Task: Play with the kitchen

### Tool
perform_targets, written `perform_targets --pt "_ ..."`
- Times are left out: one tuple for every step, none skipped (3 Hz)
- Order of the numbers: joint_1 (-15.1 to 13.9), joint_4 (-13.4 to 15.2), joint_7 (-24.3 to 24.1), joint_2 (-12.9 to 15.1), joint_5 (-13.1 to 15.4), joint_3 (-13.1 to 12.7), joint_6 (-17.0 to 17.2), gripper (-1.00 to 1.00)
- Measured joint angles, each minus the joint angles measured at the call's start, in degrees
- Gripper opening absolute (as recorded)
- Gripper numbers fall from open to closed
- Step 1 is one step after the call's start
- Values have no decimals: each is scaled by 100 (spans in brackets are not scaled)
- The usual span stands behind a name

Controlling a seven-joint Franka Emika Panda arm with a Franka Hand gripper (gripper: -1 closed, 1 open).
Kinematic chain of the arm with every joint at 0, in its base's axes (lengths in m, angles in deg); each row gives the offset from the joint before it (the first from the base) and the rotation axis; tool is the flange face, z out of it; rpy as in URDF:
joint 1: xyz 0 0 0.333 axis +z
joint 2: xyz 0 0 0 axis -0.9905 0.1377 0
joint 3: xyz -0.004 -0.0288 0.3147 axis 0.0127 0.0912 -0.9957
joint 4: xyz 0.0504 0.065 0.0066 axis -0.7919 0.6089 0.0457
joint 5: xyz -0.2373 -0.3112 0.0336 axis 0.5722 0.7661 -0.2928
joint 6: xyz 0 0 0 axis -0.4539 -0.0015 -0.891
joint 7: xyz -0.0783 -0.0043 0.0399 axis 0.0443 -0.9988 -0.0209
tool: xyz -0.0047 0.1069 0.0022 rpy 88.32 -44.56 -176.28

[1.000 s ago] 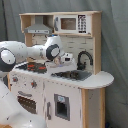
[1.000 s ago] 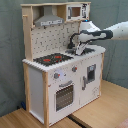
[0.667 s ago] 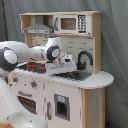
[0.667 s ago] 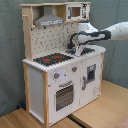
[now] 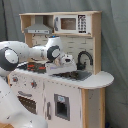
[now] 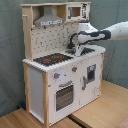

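The kitchen (image 5: 65, 100) (image 6: 45, 85) is a white and light-wood toy unit and shows in both exterior views. It has a black stovetop (image 5: 31, 66) (image 6: 52, 59) with red burners, a black faucet (image 5: 85, 56) (image 6: 73, 40), a sink (image 5: 75, 75) (image 6: 89, 50), an oven door (image 5: 27, 103) (image 6: 64, 95), a hood (image 5: 39, 26) (image 6: 50, 20) and a microwave (image 5: 67, 23) (image 6: 75, 11). My gripper (image 5: 67, 62) (image 6: 79, 48) hangs over the sink, close beside the faucet and pointing down.
The white arm (image 5: 20, 54) reaches across the stovetop from the first exterior view's left. The pegboard back (image 6: 47, 40) stands right behind the counter. The kitchen rests on a wooden table (image 6: 107, 107) before a grey curtain.
The gripper has shifted a little towards the faucet and slightly lower over the sink. The kitchen has not changed.
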Motion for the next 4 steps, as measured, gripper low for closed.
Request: perform_targets --pt "-18 -85 329 176 0 -208 32 -100" --pt "-21 -154 670 202 41 -43 453 -100" --pt "-17 -472 683 201 159 122 903 -100" --pt "-8 -826 697 202 277 355 1311 -100"
